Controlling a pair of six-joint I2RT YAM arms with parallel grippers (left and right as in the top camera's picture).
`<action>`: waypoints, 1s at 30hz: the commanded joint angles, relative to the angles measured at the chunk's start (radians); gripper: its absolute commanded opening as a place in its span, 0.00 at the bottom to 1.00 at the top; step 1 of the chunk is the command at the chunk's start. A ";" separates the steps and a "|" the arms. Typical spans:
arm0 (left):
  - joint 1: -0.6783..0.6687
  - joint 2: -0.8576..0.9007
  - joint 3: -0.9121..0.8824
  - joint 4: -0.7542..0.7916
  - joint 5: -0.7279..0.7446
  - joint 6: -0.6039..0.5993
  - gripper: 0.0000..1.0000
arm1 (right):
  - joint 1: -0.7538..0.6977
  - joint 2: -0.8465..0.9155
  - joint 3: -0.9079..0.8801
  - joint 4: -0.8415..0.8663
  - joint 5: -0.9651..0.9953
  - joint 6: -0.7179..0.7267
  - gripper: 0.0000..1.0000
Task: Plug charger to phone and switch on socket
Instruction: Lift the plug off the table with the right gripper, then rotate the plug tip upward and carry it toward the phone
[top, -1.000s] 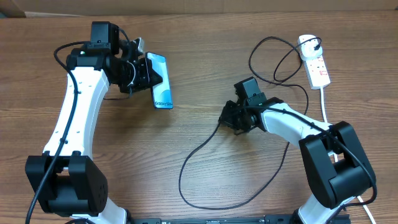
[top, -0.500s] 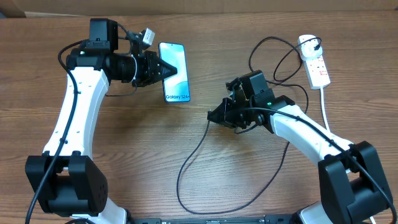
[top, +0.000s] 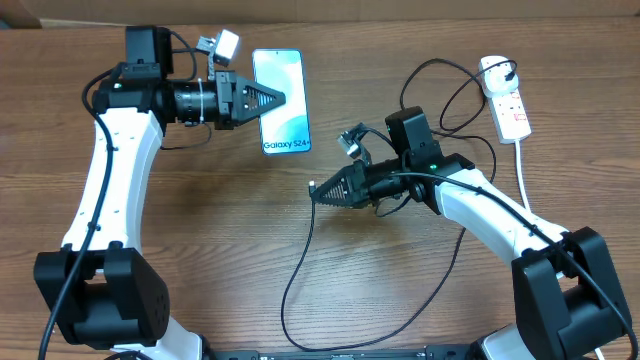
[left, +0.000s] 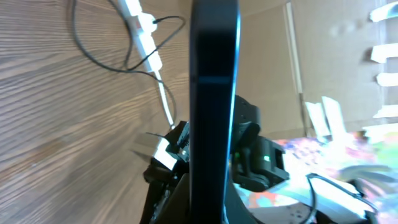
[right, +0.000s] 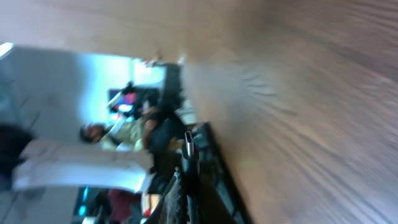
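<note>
The phone (top: 284, 118), its cyan screen facing up, is held off the table at the back left, with my left gripper (top: 274, 98) shut on its left edge. In the left wrist view the phone (left: 214, 93) shows edge-on as a dark bar rising from the jaws. My right gripper (top: 322, 188) points left, shut on the small plug tip of the charger (top: 285, 300), below and right of the phone and apart from it. The black cable loops toward the front edge and back up to the white socket (top: 507, 100) at the far right. The plug tip (right: 188, 148) sticks out between the shut fingers.
The socket's thick white cord (top: 524, 175) runs down the right side past my right arm. The charger's slack loop lies on the wooden table (top: 200, 250) in front of the right arm. A cardboard wall (top: 330, 8) lines the back edge.
My left gripper has swung the phone up and to the right, turning it flatter. My right gripper has moved left with the plug tip, pulling the cable along.
</note>
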 joint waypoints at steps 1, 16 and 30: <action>0.018 -0.004 0.002 0.008 0.126 -0.024 0.04 | -0.003 -0.018 0.027 0.032 -0.168 -0.030 0.04; 0.027 -0.004 0.002 0.013 0.155 -0.029 0.04 | -0.003 -0.018 0.026 -0.077 0.170 -0.018 0.04; 0.027 -0.004 0.002 0.015 0.125 -0.029 0.04 | 0.063 0.005 -0.020 -0.243 0.948 0.300 0.04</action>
